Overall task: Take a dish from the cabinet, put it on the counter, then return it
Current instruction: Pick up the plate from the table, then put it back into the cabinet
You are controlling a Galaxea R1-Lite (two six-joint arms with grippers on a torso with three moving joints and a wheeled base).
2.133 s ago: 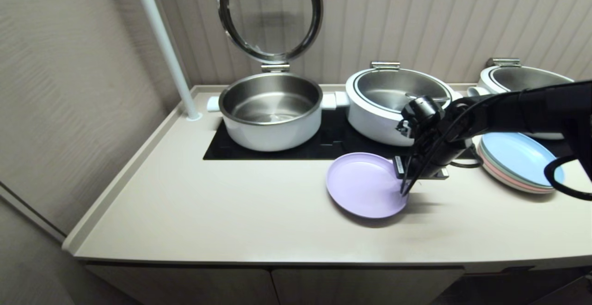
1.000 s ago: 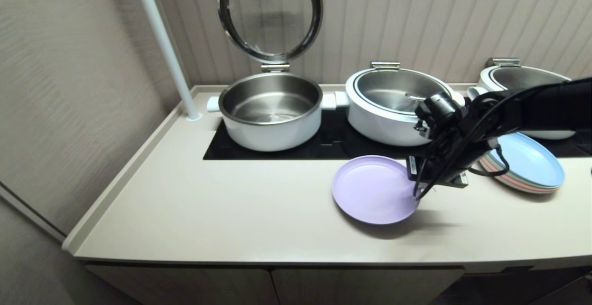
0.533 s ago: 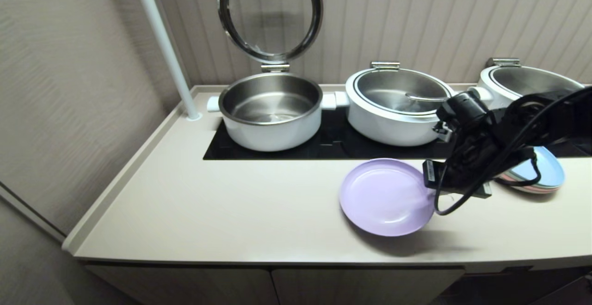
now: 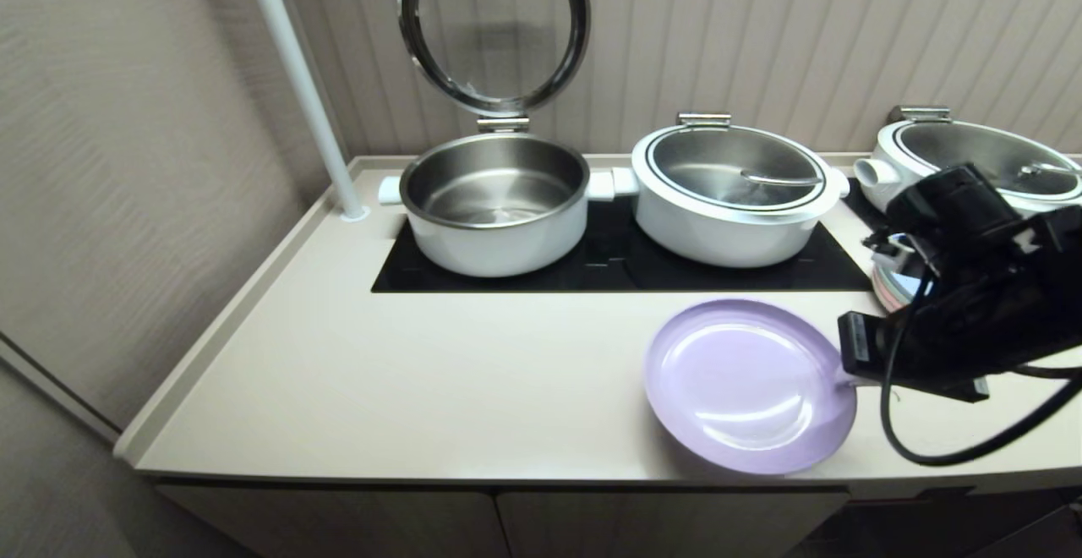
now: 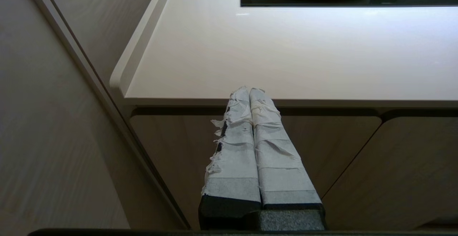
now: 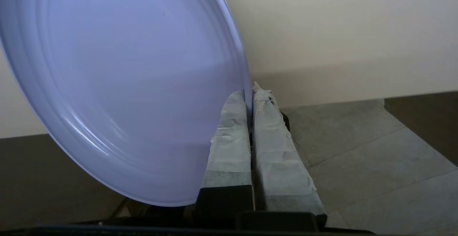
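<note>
No writing could be read on anything in view. The right gripper point(image 6: 250, 96) reached in from the counter's right end, its taped fingers point(image 6: 229, 146) pinched on the rim of the dish point(image 4: 748, 385). The dish hung tilted at the counter's point(image 4: 423, 389) front edge near the right end, its near rim reaching past that edge. The black arm behind it hid most of the plate stack point(image 4: 894, 286) at the right end. The left gripper point(image 5: 249, 94) sat parked low in front of the cabinet point(image 5: 357, 164) doors near the counter's left corner, fingers pressed together and holding nothing. On the cooktop point(image 4: 609, 270) along the back edge stood three white pots. The left pot point(image 4: 494, 203) was empty with its glass lid point(image 4: 494, 25) hinged upright. The middle pot point(image 4: 731, 194) and the right pot point(image 4: 980, 152) had lids down.
</note>
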